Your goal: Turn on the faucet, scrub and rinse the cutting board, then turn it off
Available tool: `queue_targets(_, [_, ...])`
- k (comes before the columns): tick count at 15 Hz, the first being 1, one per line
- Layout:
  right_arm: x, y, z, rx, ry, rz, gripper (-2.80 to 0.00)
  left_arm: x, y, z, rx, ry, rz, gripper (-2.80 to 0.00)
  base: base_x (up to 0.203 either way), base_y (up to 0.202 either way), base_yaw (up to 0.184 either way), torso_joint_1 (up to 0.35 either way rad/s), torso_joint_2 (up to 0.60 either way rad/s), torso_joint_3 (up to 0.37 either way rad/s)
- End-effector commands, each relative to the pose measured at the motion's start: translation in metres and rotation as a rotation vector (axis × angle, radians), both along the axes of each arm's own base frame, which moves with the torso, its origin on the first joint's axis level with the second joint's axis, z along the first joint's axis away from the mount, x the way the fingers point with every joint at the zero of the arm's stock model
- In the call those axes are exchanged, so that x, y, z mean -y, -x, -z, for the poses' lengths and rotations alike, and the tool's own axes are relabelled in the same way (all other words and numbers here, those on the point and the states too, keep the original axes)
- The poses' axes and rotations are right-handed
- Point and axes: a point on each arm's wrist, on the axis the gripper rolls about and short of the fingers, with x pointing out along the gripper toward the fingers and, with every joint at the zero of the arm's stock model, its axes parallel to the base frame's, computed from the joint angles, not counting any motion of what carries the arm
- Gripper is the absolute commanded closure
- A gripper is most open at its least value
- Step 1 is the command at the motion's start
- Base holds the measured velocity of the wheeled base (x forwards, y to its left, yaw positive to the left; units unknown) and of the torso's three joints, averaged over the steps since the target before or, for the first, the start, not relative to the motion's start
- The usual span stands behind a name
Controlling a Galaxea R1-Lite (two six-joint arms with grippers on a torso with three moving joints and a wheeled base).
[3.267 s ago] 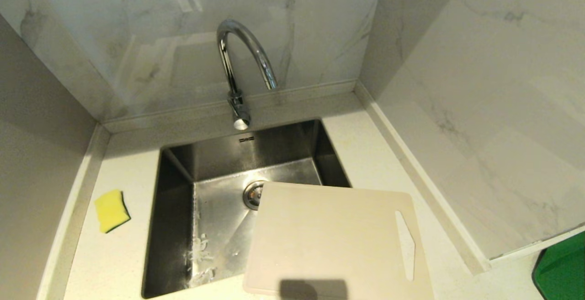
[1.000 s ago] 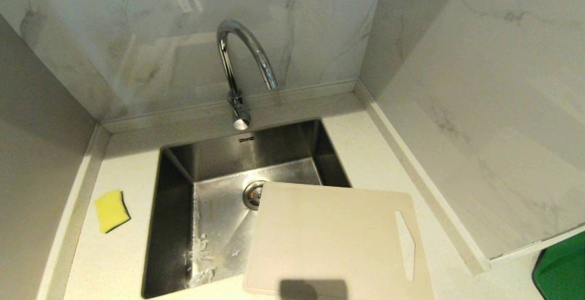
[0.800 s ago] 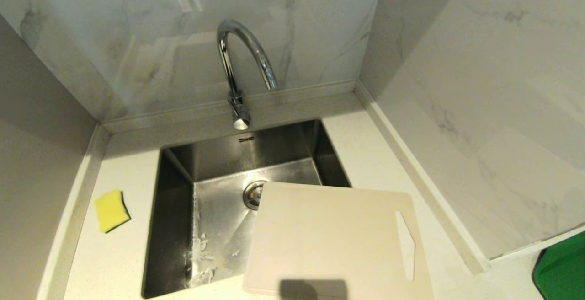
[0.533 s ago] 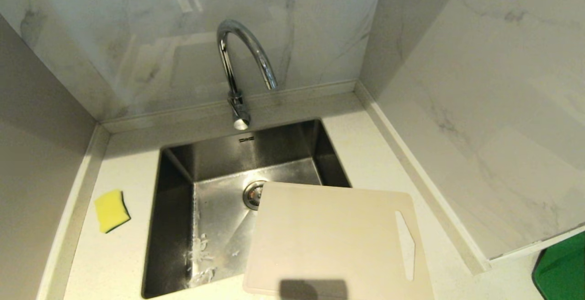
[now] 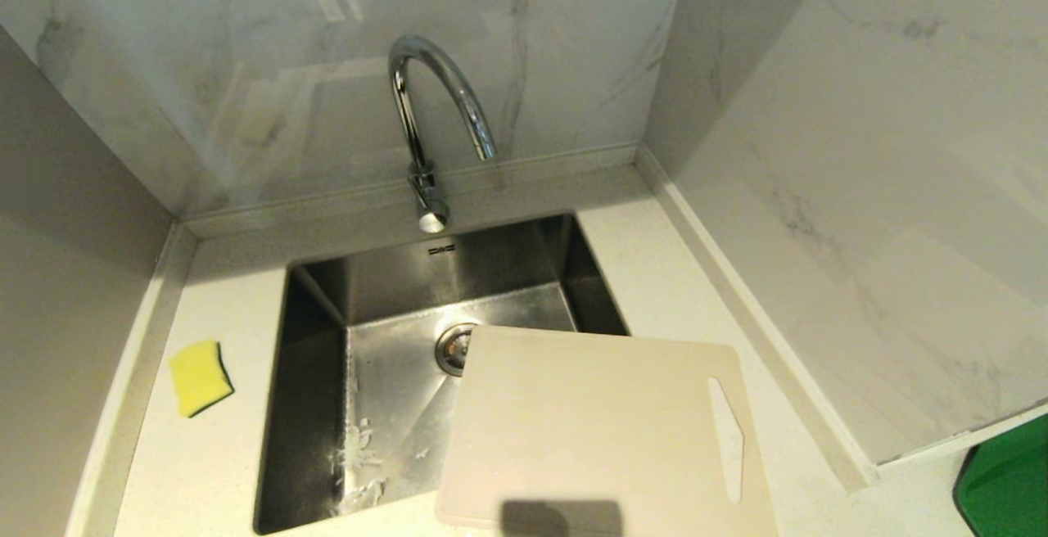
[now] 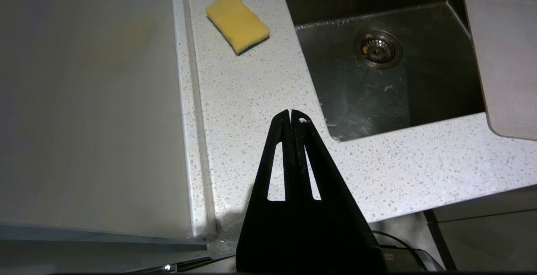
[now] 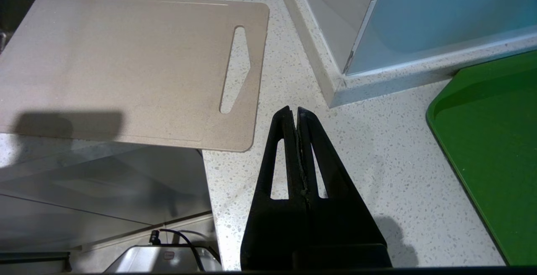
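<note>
Cutting board: The large flat cream-white plastic cutting board (image 5: 606, 430) with rounded corners lies half on the white speckled stone counter (image 5: 663, 275) and half over the right part of the dark steel sink (image 5: 319, 332). Its long slot handle (image 5: 727, 437) is at the end that rests on the counter, on the robot's right.

Faucet: The tall chrome gooseneck faucet (image 5: 434, 103) stands behind the sink, with its stubby lever (image 5: 430, 214) at the base. You see no water running, so I judge that no step of the task is done yet.

Sponge: The small yellow-and-green sponge (image 5: 200, 376) lies on the counter left of the sink, well apart from the board.

Left gripper: The left gripper (image 6: 291, 116) hangs above the front edge of the counter, fingers pressed together, holding nothing.

Right gripper: The right gripper (image 7: 293, 113) hangs over the counter just beside the handle end of the board, also closed and empty. A green tray (image 7: 491, 141) is further to the right.

How the board will handle: I think it is stiff and rather light, but wide, and slippery when wet. It overhangs the sink, so a push on the sink side may tip it.

Where you take hold: You should pinch the narrow strip between the slot and the near edge, or the overhanging rim. First you must open the fingers.

Lever: It is small and smooth; you push it with 1 closed fingertip, not grip it.
</note>
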Motion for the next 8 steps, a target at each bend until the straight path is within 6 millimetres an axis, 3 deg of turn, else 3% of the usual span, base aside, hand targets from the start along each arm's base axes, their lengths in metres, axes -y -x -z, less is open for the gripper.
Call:
queue_targets(1, [0.0000, -0.0001, 0.0004, -0.001, 0.002, -0.001, 0.00, 0.0000, 0.0002, 0.0003, 0.002, 0.000, -0.001, 0.00, 0.000, 0.000, 0.000, 0.000, 0.00, 0.000])
queue_targets(8, [0.0000, -0.0001, 0.0006, -0.003, 0.016, -0.001, 0.00, 0.0000, 0.0002, 0.0003, 0.002, 0.001, -0.001, 0.00, 0.000, 0.000, 0.000, 0.000, 0.00, 0.000])
